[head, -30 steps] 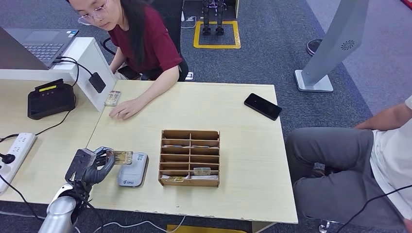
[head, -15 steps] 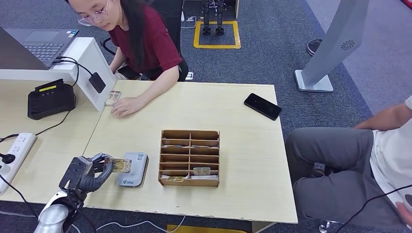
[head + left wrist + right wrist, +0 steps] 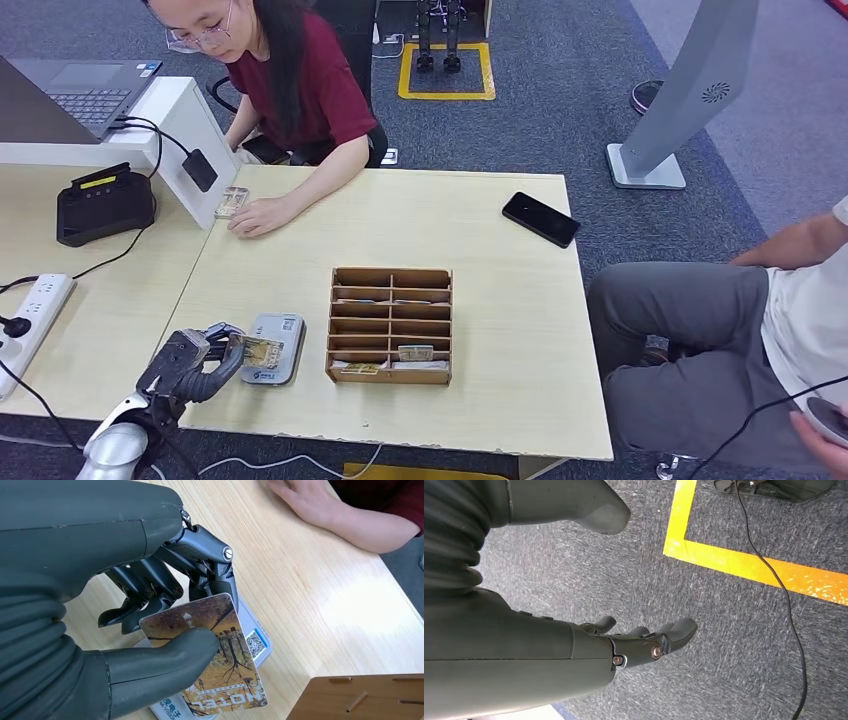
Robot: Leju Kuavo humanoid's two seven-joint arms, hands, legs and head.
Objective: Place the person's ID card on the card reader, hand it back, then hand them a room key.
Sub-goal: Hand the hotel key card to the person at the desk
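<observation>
The left hand (image 3: 196,360) is seen at the lower left of the head view, at the near edge of the table (image 3: 500,330). A hotel card (image 3: 262,351) is pinched between the thick thumb and the dark fingers (image 3: 150,587), and it is held over the grey card reader (image 3: 276,343). Whether the card touches the reader cannot be told. In the left wrist view much of the reader is hidden behind the card (image 3: 210,655) and the thumb; a QR label on it (image 3: 255,644) is left exposed. The printed lettering on the card is inverted in that view and is partly covered.

The right hand (image 3: 644,640) is seen over dark grey carpet, with nothing held and its fingers loosely extended and apart.

A wooden card rack (image 3: 391,325) stands just right of the reader, at the centre of the head view; the contents of its slots are too small to identify. A black phone (image 3: 540,219) lies at the upper right of the table. A person's hand (image 3: 258,215) rests on the table at the upper left, touching a small card whose print cannot be read. A second person (image 3: 720,340) is cut off by the right edge. A black terminal (image 3: 103,203) and a white power strip (image 3: 35,315) lie at the left.
</observation>
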